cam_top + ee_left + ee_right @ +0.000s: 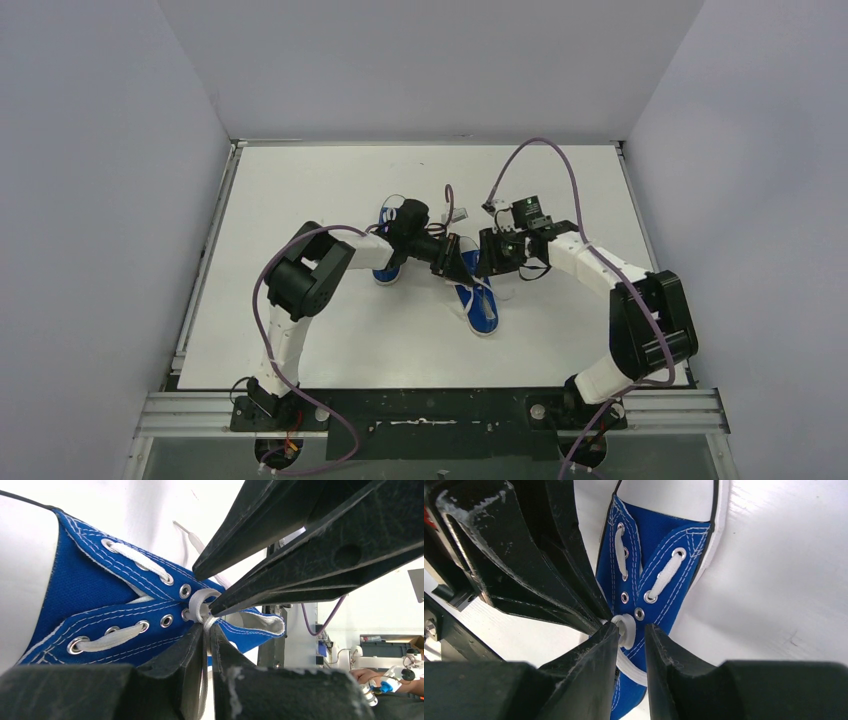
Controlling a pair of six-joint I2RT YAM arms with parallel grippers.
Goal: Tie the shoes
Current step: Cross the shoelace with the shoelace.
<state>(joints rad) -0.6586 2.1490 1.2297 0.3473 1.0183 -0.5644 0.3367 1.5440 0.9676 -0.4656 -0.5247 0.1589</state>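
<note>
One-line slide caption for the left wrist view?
Left gripper pinching white lace of blue sneaker; right gripper open at its loop.

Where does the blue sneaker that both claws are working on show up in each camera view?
Top external: the sneaker sits just right of and below centre.
Left wrist: the sneaker fills the left and middle.
Right wrist: the sneaker is upper centre, toe upward.
Shared landmark: the white lace loop at its top eyelets, in both wrist views.
</note>
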